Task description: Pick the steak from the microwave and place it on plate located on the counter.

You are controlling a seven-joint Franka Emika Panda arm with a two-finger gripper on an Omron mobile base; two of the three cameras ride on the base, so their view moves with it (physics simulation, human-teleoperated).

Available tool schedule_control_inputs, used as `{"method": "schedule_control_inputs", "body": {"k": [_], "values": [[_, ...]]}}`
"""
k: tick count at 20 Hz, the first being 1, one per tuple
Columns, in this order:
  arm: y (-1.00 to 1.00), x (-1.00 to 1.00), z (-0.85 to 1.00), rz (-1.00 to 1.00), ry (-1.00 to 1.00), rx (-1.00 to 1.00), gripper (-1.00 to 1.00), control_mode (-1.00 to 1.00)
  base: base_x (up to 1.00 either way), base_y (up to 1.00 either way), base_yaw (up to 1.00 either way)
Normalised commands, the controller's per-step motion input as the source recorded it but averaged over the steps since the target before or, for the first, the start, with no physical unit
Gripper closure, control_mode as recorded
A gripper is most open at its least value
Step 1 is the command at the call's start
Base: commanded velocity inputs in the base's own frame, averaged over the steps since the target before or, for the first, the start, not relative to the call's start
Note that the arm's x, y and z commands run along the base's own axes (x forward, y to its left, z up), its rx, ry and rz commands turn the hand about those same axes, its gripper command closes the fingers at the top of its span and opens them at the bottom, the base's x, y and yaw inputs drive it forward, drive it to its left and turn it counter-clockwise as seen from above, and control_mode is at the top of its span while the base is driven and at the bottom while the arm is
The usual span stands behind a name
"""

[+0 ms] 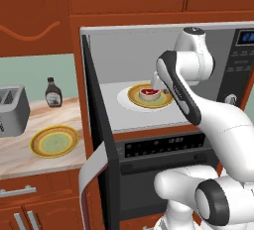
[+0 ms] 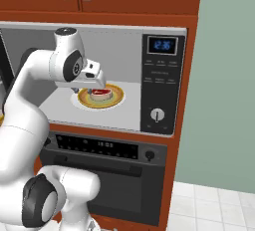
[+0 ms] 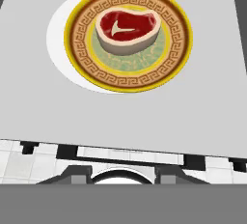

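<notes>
The steak [image 3: 126,29], red with a pale fat edge, lies on a patterned yellow-rimmed dish ringed by a white disc [image 3: 58,30] on the microwave floor [image 3: 120,121]. It also shows as the steak [image 1: 149,93] and the steak [image 2: 100,93]. The microwave [image 2: 162,83] stands open, its dark door [image 1: 96,125] swung out to the left. My gripper [image 2: 98,81] is inside the opening, just above and in front of the steak, apart from it. Its fingertips [image 3: 77,172] sit wide apart, open, with nothing between them. The plate [image 1: 54,141] lies on the counter [image 1: 20,162] at the left.
A grey toaster [image 1: 12,109] and a dark sauce bottle [image 1: 53,92] stand on the counter behind the plate. An oven front [image 1: 163,147] with a black panel sits under the microwave. The open door stands between the microwave opening and the counter.
</notes>
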Motion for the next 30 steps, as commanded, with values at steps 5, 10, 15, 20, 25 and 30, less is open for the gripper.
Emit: {"method": "schedule_control_inputs", "body": {"k": [5, 10, 15, 20, 25, 30], "values": [[0.00, 0.00, -0.02, 0.00, 0.00, 0.00, -1.00, -1.00, 0.00, 0.00, 0.00], [0.00, 0.00, -0.06, 0.00, 0.00, 0.00, -1.00, -1.00, 0.00, 0.00, 0.00], [0.00, 0.03, -0.18, -0.04, 0.00, 0.00, -1.00, -1.00, 0.00, 0.00, 0.00], [0.00, 0.26, -0.01, -0.25, 0.00, 0.00, -1.00, -1.00, 0.00, 0.00, 0.00], [0.01, 0.42, -0.02, -0.37, 0.00, 0.00, -1.00, -1.00, 0.00, 0.00, 0.00], [0.01, 0.49, -0.09, -0.29, 0.00, 0.01, -1.00, -1.00, 0.00, 0.00, 0.00]]}}
